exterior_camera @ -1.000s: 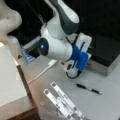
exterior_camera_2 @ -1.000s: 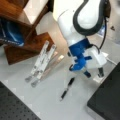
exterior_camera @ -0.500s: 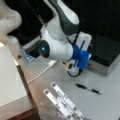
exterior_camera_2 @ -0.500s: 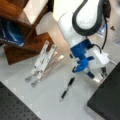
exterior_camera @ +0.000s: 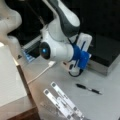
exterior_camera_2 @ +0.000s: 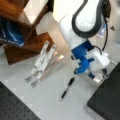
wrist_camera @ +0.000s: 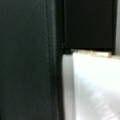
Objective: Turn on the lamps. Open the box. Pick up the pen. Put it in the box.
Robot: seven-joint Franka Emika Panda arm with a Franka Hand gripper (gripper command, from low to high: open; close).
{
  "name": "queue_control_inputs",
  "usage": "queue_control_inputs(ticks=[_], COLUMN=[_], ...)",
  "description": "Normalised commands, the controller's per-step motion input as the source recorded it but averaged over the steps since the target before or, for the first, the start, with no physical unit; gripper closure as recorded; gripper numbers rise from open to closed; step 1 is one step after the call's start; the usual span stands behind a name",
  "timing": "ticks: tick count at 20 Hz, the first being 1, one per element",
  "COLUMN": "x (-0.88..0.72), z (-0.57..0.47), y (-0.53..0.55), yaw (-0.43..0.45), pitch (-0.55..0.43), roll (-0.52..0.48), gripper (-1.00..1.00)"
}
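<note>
In a front view the end effector (exterior_camera: 72, 68) hangs low at the near edge of the box (exterior_camera: 106, 53), whose black lid lies shut; its jaws are fully open. The pen (exterior_camera: 88, 89) lies free on the worktop (exterior_camera: 105, 102), near and right of it.

In a front view the end effector (exterior_camera_2: 96, 76) sits beside the box (exterior_camera_2: 107, 100) corner, the pen (exterior_camera_2: 67, 88) just left. Lifting the lid calls for a square catch under its edge.

The wrist view shows only dark lid (wrist_camera: 25, 60) against pale worktop (wrist_camera: 92, 87). Open room lies near; white strips (exterior_camera: 62, 102) crowd the left.
</note>
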Motion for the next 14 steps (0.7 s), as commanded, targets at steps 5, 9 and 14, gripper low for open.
queue_control_inputs(ticks=[5,9,14], x=[0.14,0.12,0.08], z=[-0.07,-0.06,-0.05], y=[0.06,0.0,-0.06], yaw=[0.002,0.01,0.033], pitch=[-0.061,-0.056,-0.06], roll=[0.164,0.13,0.118], gripper=[-1.0,-1.0,-1.0])
